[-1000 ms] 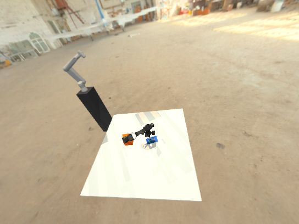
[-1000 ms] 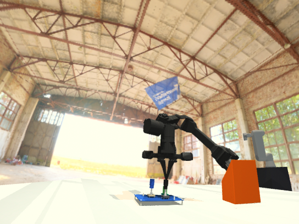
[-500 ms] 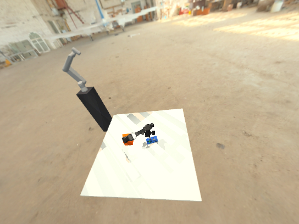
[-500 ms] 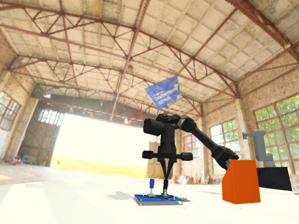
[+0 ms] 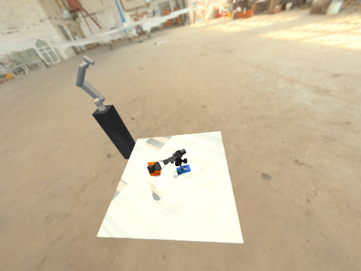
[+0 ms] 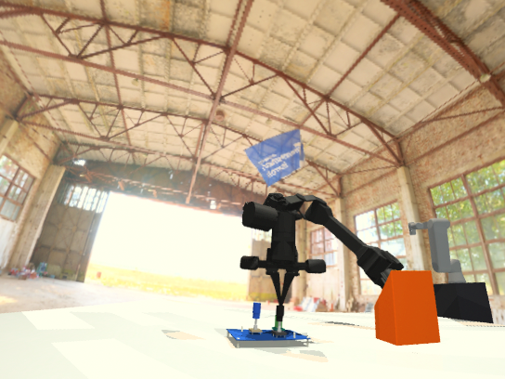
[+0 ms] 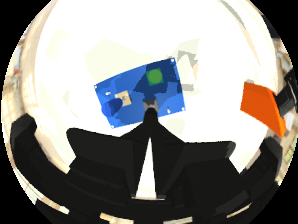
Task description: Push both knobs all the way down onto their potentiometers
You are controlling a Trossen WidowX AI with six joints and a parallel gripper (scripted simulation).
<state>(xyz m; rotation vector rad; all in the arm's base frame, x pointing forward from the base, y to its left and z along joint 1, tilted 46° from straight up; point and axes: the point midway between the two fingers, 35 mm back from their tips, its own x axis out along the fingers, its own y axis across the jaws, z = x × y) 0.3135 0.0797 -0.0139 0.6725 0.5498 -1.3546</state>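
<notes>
The blue circuit board [image 5: 188, 169] [image 6: 265, 336] [image 7: 173, 95] stands on short legs. A blue knob [image 6: 256, 310] [image 7: 110, 108] stands high on its shaft, with bare shaft showing above its tan potentiometer [image 6: 254, 331] [image 7: 123, 98]. A black knob [image 6: 279, 313] stands over a dark potentiometer [image 6: 279, 333] [image 7: 150, 104], with pale shaft showing below it. My gripper [image 6: 281, 304] [image 7: 150, 121] is shut and points down, its tips right at the black knob's top. Whether they press on it cannot be told. The wrist view hides most of that knob behind the fingers.
A green round-topped part [image 7: 155, 76] sits on the board near the dark potentiometer. An orange block [image 5: 154, 173] [image 6: 413, 308] [image 7: 260, 107] stands beside the board, near my arm's base. A grey arm on a black pedestal [image 5: 114, 131] [image 6: 464, 301] stands farther off.
</notes>
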